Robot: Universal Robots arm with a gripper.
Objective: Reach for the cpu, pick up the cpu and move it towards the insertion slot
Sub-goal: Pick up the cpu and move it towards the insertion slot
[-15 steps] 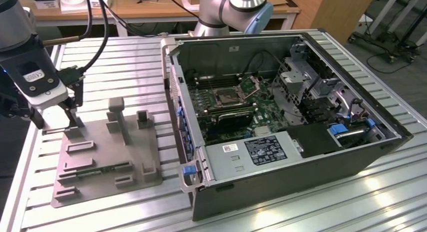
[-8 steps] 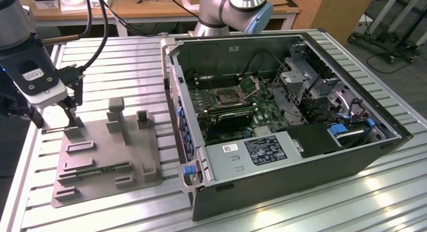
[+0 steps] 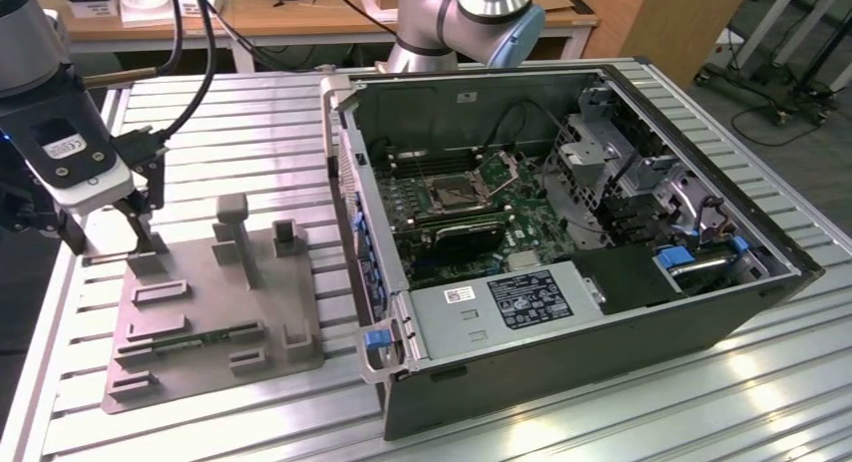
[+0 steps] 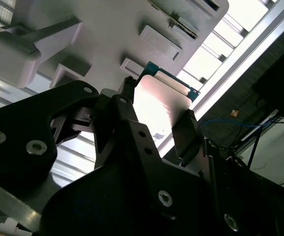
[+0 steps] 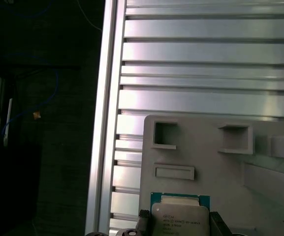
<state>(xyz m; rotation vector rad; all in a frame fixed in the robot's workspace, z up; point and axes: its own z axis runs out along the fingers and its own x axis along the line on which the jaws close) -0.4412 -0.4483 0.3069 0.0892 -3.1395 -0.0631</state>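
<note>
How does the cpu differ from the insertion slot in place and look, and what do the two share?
Place: the cpu is in the grip of the pincer at the grey tray; the insertion slot sits inside the open computer case.
Look: the cpu shows a solid pale metal face; the insertion slot is a silver frame around a dark centre.
Both are square.

A slatted metal table gleams under bright light, with a wooden desk behind it.

Glossy silvery metal cpu, matt smooth grey plastic tray
</note>
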